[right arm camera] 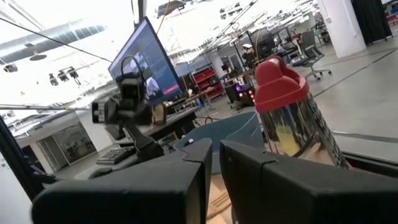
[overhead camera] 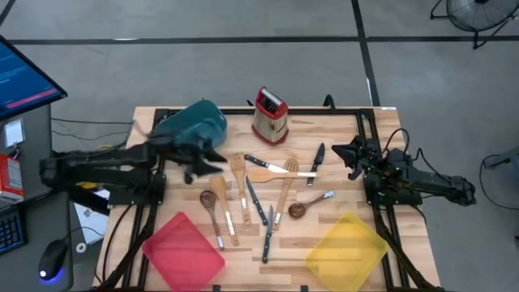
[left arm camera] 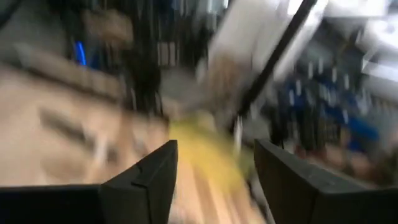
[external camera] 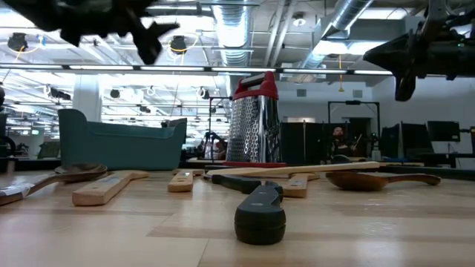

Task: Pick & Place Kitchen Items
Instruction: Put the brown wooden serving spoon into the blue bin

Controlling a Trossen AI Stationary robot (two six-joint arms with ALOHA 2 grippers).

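Several kitchen items lie flat on the wooden table (overhead camera: 349, 203) between the arms: a slotted wooden spatula (overhead camera: 238, 167), a dark wooden spoon (overhead camera: 209, 199), black-handled knives (overhead camera: 257, 203) (overhead camera: 316, 158) and a small wooden spoon (overhead camera: 321, 197). In the low view a black knife handle (external camera: 260, 213) lies nearest. My left gripper (overhead camera: 212, 162) (left arm camera: 216, 180) hangs open above the table's left part, in front of the teal bin, with nothing between its fingers. My right gripper (overhead camera: 340, 152) (right arm camera: 215, 174) is shut and empty, raised at the table's right side.
A teal bin (overhead camera: 195, 123) stands at the far left, a red bin (overhead camera: 182, 247) at the near left and a yellow bin (overhead camera: 347, 251) at the near right. A red-topped steel grater (overhead camera: 270, 113) stands upright at the far middle.
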